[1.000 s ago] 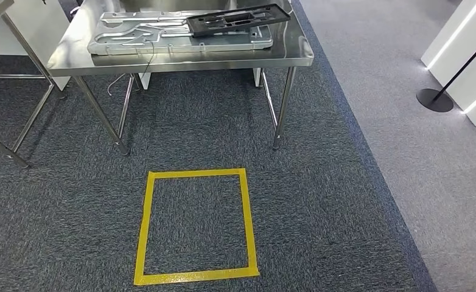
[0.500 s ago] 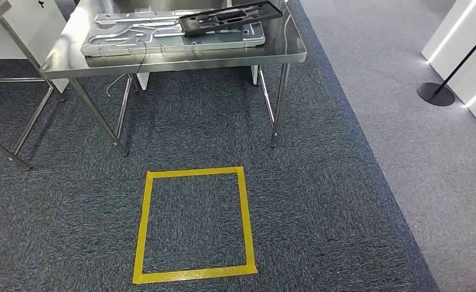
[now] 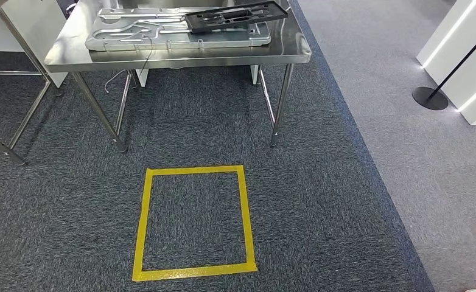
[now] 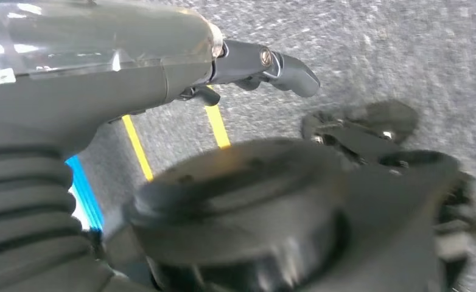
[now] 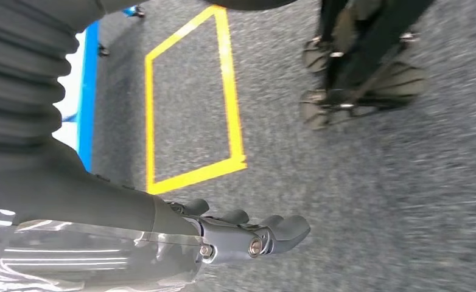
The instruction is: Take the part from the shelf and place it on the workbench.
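So the black part (image 3: 235, 16) is lying on the steel surface (image 3: 181, 53) at the far side of the scene, resting on top of a big silver metal plate (image 3: 162, 33) and angled across its right end. A thin wire (image 3: 143, 61) hangs off the near edge of the surface. On the dark carpet (image 3: 321, 201) nearer the robot there's a square of yellow tape (image 3: 193, 222), sitting a bit left of centre. Off to the far right there's a round black stand base (image 3: 430, 98) on lighter grey floor.

Both arms hang low over the carpet. The left robot hand (image 4: 248, 67) has nothing in it, fingers stretched out loosely. The right robot hand (image 5: 241, 234) is also holding nothing, fingers slightly bent and apart. The yellow tape shows under both of them in the wrist views.
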